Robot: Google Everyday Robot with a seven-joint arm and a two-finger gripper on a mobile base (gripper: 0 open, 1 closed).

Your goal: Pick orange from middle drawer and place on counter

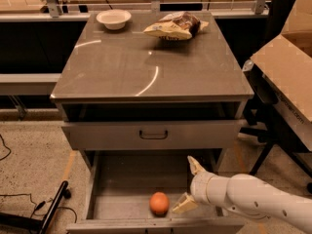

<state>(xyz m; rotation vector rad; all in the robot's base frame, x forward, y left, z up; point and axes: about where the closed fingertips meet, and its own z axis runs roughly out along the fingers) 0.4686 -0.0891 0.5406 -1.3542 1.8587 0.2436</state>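
Starting at the bottom of the frame, you have the middle drawer [122,179] pulled out. Its grey floor is bare except for the orange [159,203], which sits near the front edge, a bit right of centre. The gripper [190,185], on a white arm [253,199] from the lower right, hangs inside the drawer just beside the orange, on its right. Its two tan fingers [184,204] are spread wide with nothing between them. The lower one is near the fruit, but you can't tell whether it touches.

Judge the task as early: drawer open, gripper at the fruit, no grasp yet. Left to do: close on the orange, lift it clear, set it on the counter.

The orange looks small, round, smooth and evenly coloured. It will likely roll if nudged on that flat floor.

Mid frame, the drawer front [204,135] above is shut, with its dark bar handle [153,134] centred. Above that, the counter [146,72] is glossy grey-brown with light streaks and has bare surface in the middle. At the top, a white bowl [113,18] at upper left and a snack bag [176,26] at upper centre rest near its far edge. A cardboard box [287,67] stands at the right edge.
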